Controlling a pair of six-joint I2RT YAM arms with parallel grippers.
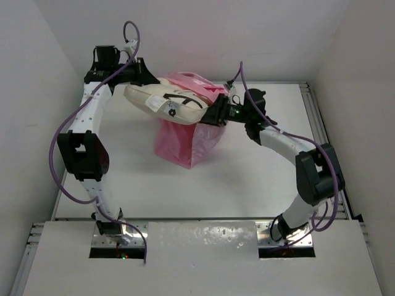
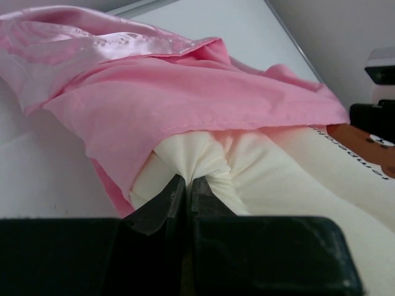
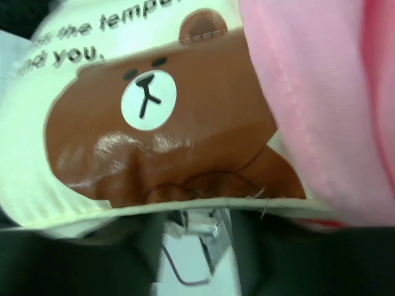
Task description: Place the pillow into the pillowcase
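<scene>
The cream pillow (image 1: 162, 102) hangs in the air above the table, held by my left gripper alone. My left gripper (image 1: 133, 91) is at its left end. In the left wrist view that gripper (image 2: 188, 180) is shut on a bunched fold of the pillow (image 2: 278, 185). The pink pillowcase (image 2: 185, 98) covers the pillow's far part. In the top view the pillowcase (image 1: 185, 143) droops from the pillow toward the table. My right gripper (image 1: 214, 115) is at the pillow's right end. In its wrist view the jaws (image 3: 194, 216) stand open below the pillow's bear-print edge (image 3: 154, 142), with the pillowcase (image 3: 321, 111) alongside.
The white table (image 1: 259, 179) is enclosed by white walls at the left, back and right. A metal rail (image 1: 315, 117) runs along its right edge. Purple cables loop off both arms.
</scene>
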